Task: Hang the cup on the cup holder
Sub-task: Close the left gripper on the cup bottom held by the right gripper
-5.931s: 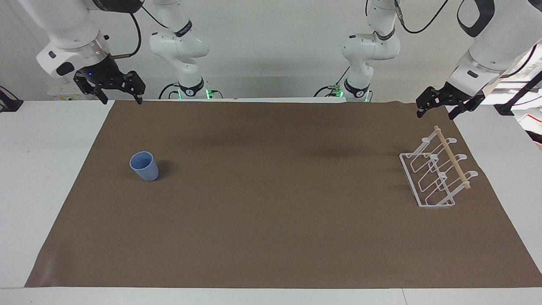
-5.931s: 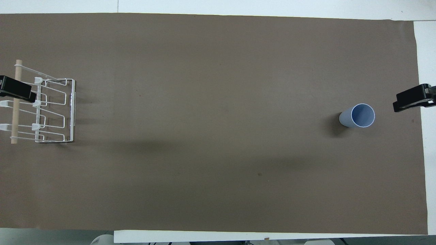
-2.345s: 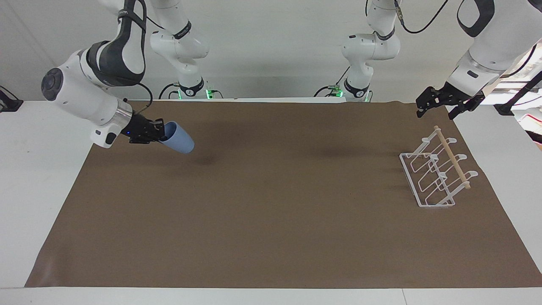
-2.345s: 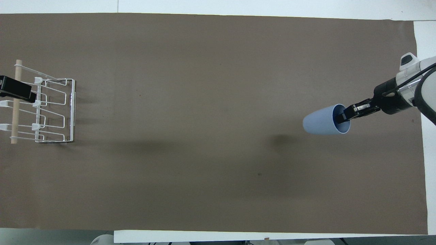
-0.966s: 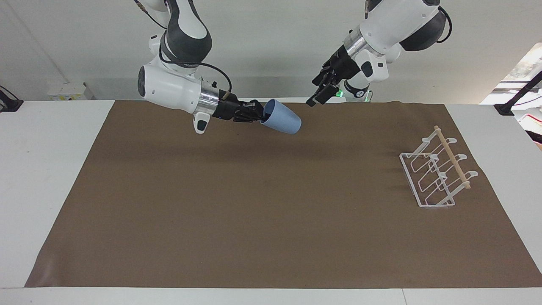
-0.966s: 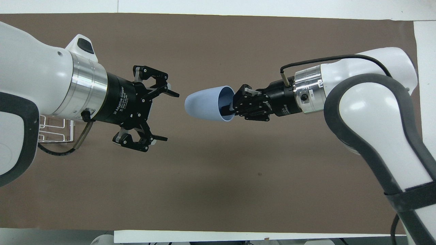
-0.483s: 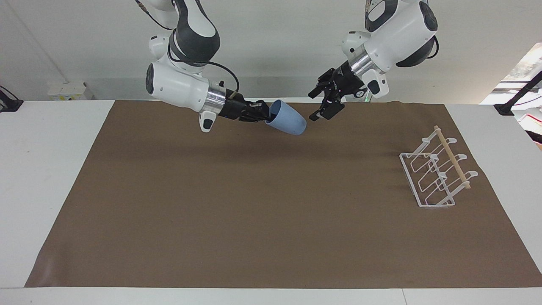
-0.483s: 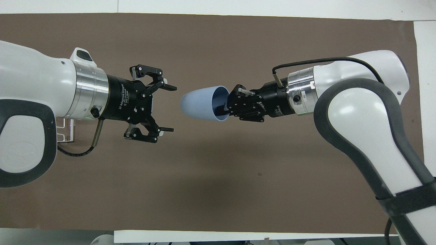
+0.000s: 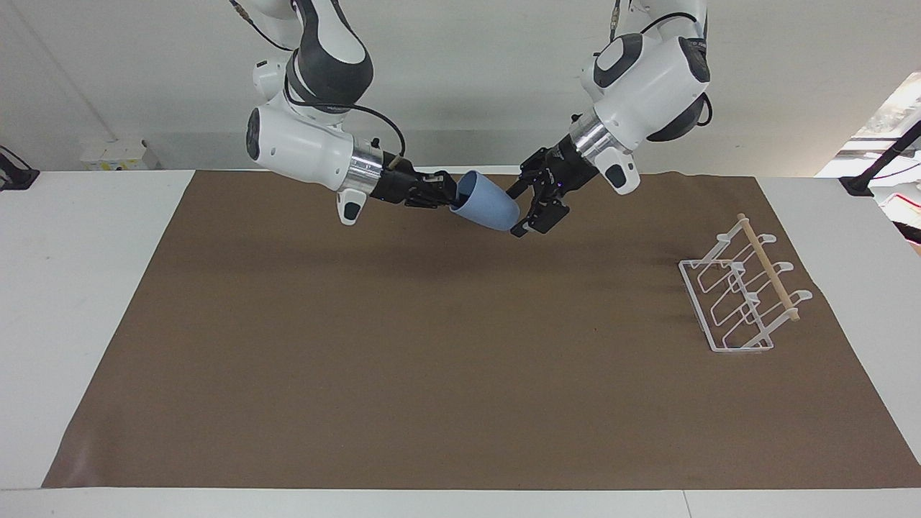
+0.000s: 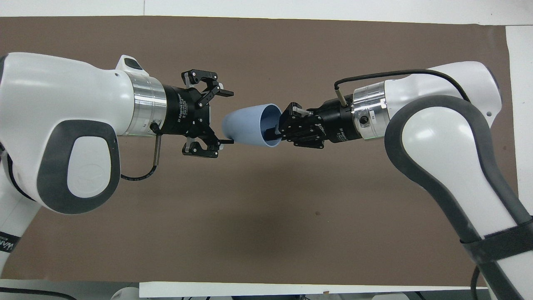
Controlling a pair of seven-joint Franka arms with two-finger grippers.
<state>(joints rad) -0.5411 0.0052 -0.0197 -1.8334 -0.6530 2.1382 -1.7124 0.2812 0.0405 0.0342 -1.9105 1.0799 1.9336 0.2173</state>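
Cup (image 9: 486, 205) sits in the air over the middle of the desk, lying almost on its side, its long axis running along the desk's length with the closed base aimed at the left gripper (image 9: 527, 208) and tipped a little downward. The right gripper (image 9: 447, 198) is clamped on the rim, one finger inside the mouth. The left gripper's jaws stand wide apart, their tips just reaching the base on either side, so the handover turns on sliding straight along that axis before closing. From overhead the spread fingers (image 10: 220, 92) bracket the cup's base cleanly, but the left arm hides the rack. Only the facing view shows the rack (image 9: 741, 295), well apart near the desk's edge at the left arm's end, prongs empty.
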